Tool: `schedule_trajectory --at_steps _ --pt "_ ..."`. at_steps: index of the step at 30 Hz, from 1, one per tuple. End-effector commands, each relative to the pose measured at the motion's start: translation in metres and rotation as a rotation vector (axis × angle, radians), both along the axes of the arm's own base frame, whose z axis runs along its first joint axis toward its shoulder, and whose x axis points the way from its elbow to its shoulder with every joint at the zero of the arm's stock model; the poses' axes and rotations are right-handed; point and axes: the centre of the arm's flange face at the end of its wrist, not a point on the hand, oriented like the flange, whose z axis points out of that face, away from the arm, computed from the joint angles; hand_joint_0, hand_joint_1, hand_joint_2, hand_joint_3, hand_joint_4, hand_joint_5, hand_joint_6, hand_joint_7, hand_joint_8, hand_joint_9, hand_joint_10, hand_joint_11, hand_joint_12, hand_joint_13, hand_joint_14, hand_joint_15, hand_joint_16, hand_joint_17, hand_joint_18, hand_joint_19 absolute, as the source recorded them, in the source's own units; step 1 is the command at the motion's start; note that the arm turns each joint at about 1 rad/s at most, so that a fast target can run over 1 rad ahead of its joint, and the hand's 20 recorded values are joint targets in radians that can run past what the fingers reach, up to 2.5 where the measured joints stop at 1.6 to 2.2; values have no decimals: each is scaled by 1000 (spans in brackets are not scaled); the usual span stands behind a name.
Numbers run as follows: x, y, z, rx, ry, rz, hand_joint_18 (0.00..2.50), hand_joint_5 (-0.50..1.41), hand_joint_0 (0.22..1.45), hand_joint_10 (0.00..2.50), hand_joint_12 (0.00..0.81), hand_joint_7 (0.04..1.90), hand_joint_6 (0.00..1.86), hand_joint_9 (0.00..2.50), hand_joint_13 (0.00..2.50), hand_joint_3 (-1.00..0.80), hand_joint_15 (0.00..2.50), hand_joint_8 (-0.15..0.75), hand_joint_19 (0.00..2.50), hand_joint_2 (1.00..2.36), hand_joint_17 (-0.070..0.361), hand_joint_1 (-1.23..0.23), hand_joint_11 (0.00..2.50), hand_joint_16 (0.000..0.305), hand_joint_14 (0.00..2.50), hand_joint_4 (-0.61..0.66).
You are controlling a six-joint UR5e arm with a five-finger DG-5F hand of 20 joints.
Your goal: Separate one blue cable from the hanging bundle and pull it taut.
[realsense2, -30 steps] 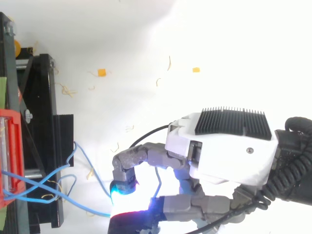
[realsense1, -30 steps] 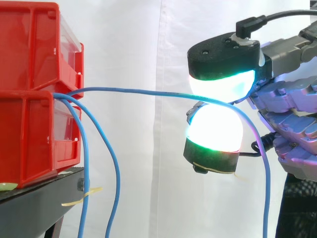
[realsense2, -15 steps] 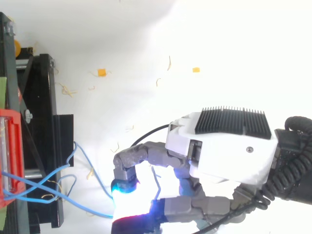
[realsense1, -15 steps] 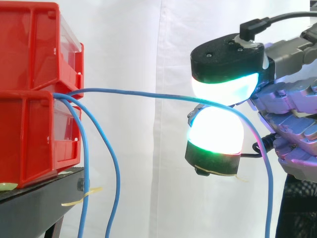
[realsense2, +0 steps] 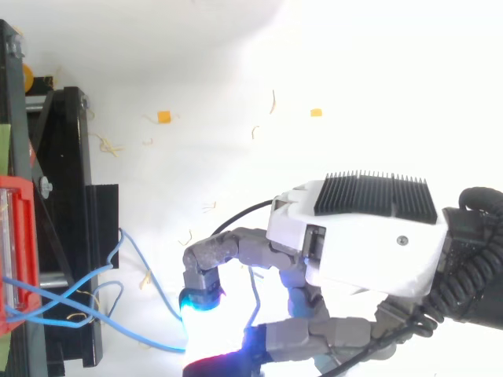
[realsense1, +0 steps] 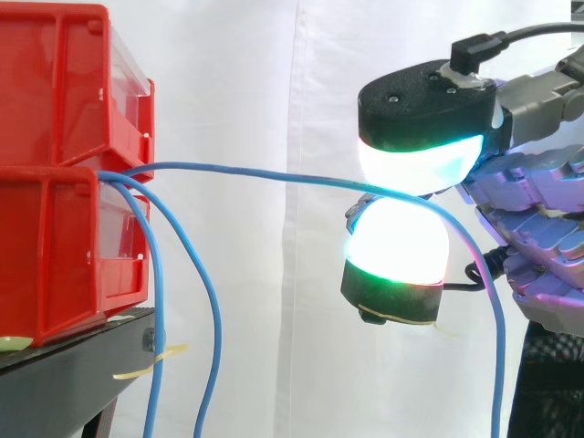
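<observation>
Two red bins stacked: top bin (realsense1: 64, 82) on bottom bin (realsense1: 55, 255). Both sit on black stand (realsense1: 64, 383). White curtain (realsense1: 255, 91) behind. Yellow tape strip (realsense1: 151, 360) on stand edge. Small orange bits (realsense2: 163, 117) on white floor (realsense2: 393, 63).

Side view looks level, close, bins (realsense1: 55, 91) at 9 o'clock; top view looks down; both share hand (realsense2: 354, 251), cable (realsense1: 255, 171).

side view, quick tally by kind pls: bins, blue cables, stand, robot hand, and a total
red bins: 2, stacked
black stand: 1
hand: 1
blue cables: 3, one pinched in the hand, two hanging by the bins
total: 7
</observation>
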Motion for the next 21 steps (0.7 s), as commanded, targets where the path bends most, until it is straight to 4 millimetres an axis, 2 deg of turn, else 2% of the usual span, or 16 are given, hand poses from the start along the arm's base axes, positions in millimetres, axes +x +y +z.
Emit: schedule_trajectory --at_steps 1,4,10,21 --pt "0 0 0 0 0 0 1403 103 480 21 437 1240 505 1976 1616 -354 934 283 687 1005 189 -531 586 84 22 282" --pt "0 0 0 0 0 0 1351 101 468 22 418 1239 505 1959 1594 -413 955 270 720 1004 180 -459 610 80 21 278" --pt "0 0 0 -1 -1 0 1363 100 461 21 426 1238 505 1957 1596 -406 946 275 721 1005 182 -437 601 81 22 276" --pt "0 0 0 -1 -1 0 1407 96 457 21 448 1230 505 1960 1599 -350 918 286 678 1003 195 -596 589 87 22 292"
